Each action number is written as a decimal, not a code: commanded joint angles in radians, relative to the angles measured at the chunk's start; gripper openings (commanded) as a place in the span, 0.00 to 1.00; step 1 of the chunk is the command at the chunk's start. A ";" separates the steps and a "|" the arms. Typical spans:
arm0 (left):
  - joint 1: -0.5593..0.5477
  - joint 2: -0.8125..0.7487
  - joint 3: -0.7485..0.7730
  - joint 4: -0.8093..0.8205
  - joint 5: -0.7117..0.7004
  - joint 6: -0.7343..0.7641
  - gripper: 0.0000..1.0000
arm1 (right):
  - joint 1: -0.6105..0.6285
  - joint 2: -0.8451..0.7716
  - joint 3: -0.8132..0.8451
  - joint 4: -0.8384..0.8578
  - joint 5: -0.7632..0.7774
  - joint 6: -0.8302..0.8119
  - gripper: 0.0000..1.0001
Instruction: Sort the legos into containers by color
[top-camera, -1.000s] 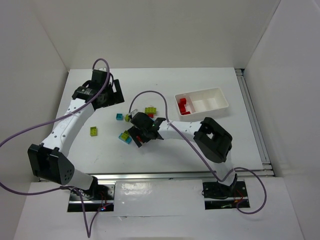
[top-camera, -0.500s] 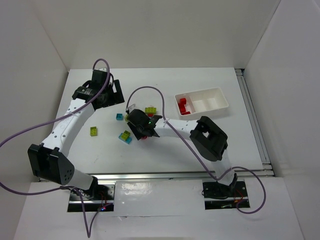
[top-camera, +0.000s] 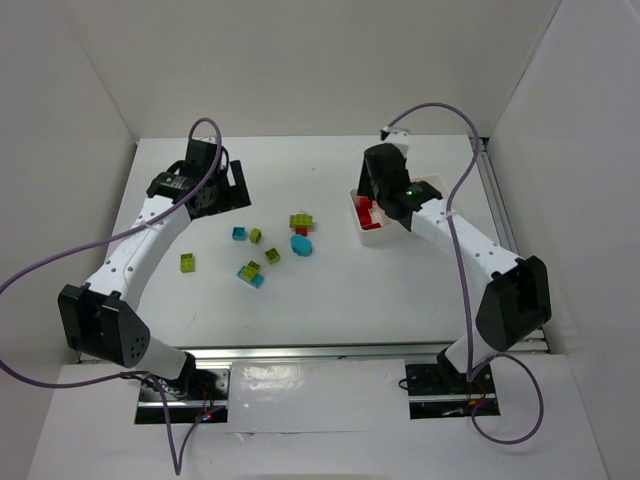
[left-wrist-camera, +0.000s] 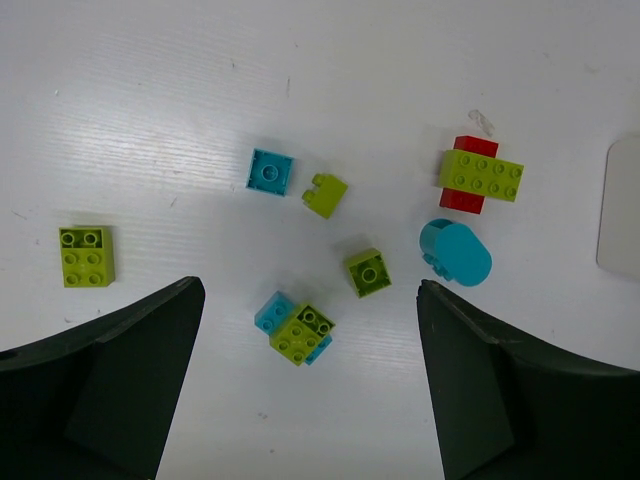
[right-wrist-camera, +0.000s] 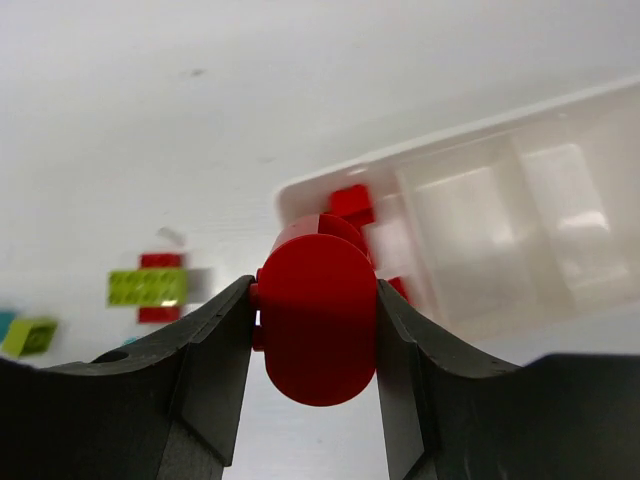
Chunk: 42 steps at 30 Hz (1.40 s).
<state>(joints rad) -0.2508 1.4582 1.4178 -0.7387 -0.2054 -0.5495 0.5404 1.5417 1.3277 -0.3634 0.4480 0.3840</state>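
My right gripper (top-camera: 376, 196) is shut on a red rounded lego (right-wrist-camera: 318, 315) and holds it over the left end of the white three-part tray (top-camera: 432, 185), also in the right wrist view (right-wrist-camera: 560, 110). Red legos (top-camera: 366, 213) lie in its left compartment (right-wrist-camera: 352, 203); the other two look bare. My left gripper (top-camera: 214, 192) is open and empty (left-wrist-camera: 308, 292) above the loose legos: a green-on-red stack (left-wrist-camera: 480, 172), a cyan rounded one (left-wrist-camera: 456, 252), a cyan one (left-wrist-camera: 270, 170), two small green ones (left-wrist-camera: 325, 194) (left-wrist-camera: 368, 272), a green-cyan stack (left-wrist-camera: 296, 330) and a green square one (left-wrist-camera: 86, 255).
The loose legos lie mid-table, left of the tray (left-wrist-camera: 622, 205). The green-on-red stack (right-wrist-camera: 150, 287) is nearest to the tray. White walls close in the table on the left, back and right. A metal rail (top-camera: 505, 230) runs along the table's right edge.
My right arm has swung from among the loose legos mid-table up and right to the tray's left end, carrying the red rounded lego. The left arm has not moved.
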 joint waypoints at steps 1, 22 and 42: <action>0.005 0.007 0.033 0.021 0.027 0.017 0.97 | -0.060 0.041 -0.022 -0.043 0.009 0.049 0.36; 0.036 -0.012 0.015 0.002 -0.020 0.017 0.99 | 0.068 0.070 0.051 0.006 -0.113 -0.027 0.55; 0.067 -0.041 -0.005 -0.007 -0.002 0.008 0.99 | 0.294 0.564 0.317 -0.097 -0.233 -0.197 0.89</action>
<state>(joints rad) -0.1902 1.4498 1.4174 -0.7410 -0.2195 -0.5503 0.8352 2.0872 1.5650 -0.4660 0.2043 0.2173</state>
